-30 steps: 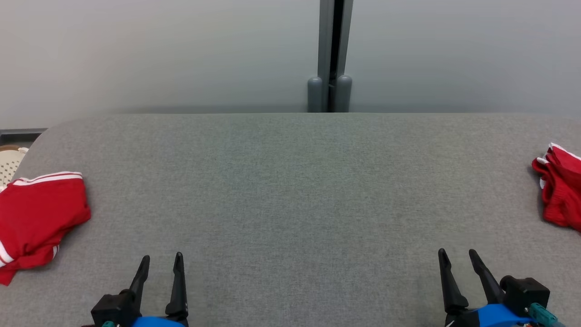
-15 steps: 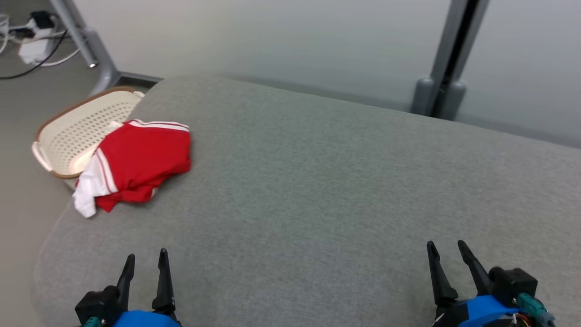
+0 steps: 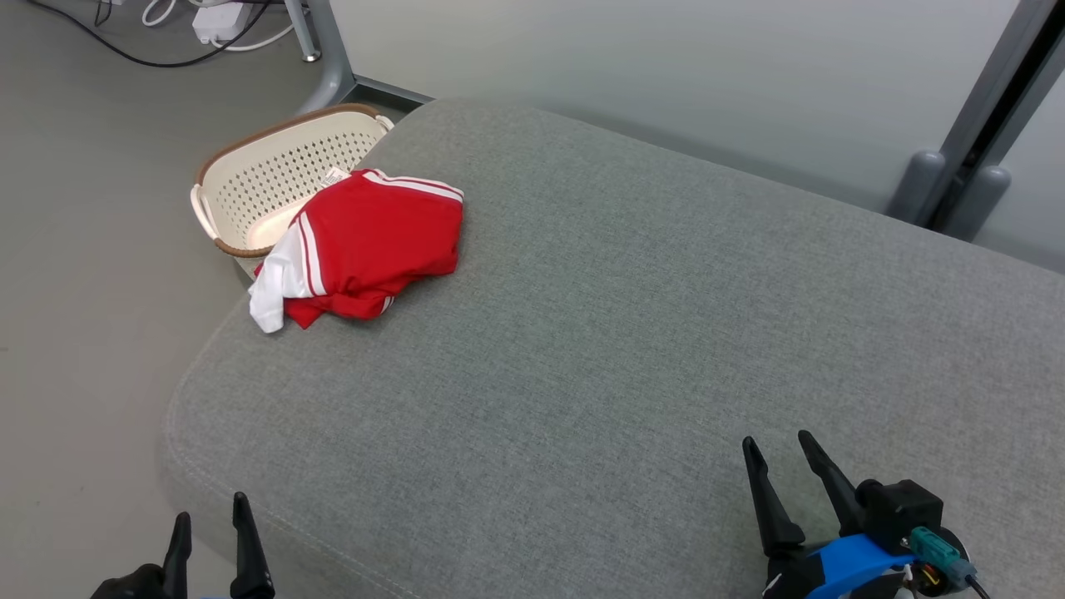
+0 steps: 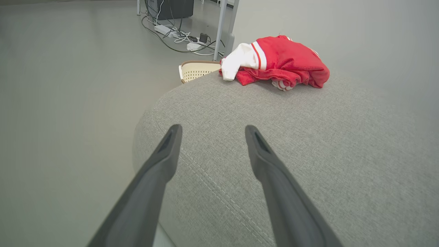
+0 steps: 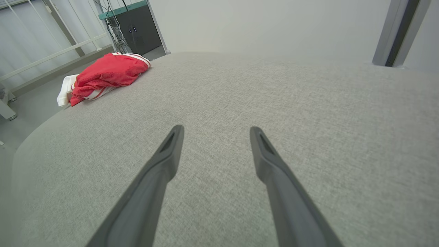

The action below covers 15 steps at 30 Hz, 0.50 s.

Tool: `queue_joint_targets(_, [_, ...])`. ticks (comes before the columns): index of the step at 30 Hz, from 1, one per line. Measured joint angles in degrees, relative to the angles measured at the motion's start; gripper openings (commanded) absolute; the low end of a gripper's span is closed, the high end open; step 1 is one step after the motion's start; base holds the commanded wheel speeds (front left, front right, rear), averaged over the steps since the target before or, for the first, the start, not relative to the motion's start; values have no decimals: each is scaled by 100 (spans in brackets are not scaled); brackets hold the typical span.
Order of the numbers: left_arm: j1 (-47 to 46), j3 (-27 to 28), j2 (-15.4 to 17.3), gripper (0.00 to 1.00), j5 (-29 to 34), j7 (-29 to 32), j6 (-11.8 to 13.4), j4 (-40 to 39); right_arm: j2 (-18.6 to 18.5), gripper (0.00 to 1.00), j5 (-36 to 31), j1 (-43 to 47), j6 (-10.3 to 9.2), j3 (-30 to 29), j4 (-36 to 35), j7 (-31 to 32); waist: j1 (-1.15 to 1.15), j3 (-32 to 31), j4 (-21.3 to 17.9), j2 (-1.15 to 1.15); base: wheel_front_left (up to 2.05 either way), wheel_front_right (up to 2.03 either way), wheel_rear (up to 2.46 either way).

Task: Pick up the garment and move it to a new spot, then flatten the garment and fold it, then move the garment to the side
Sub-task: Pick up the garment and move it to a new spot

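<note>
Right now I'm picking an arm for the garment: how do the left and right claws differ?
The left claw straddles the edge of the grey cushion; the right claw sits fully over it. The left claw looks nearer the red garment than the right claw. Both are open and empty.

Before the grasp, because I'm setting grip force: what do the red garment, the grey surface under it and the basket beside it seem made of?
The red garment: soft matte knit fabric, probably jersey; it slumps in loose folds. The grey surface: woven upholstery cloth, matte; fine heathered texture, stitched seam at the edge. The basket: likely rigid cream plastic; perforated walls, brown rim.
</note>
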Motion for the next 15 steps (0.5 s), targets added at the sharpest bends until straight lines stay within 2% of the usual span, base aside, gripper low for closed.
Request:
queue_joint_targets(7, [-307,243,1,100,-73,0,-5,-27,-2,100,-172,-72,0,-46,-51,0,0,244,-218,0,0,0,0])
queue_joint_targets(11, [-990,539,8,100,42,-1,-131,156,-2,100,-372,-294,0,-70,-194,0,1,638,-494,0,0,0,0])
queue_joint_targets(15, [-1659,678,267,100,55,0,-205,545,-1,100,-489,-491,0,-58,-320,0,1,983,-694,0,0,0,0])
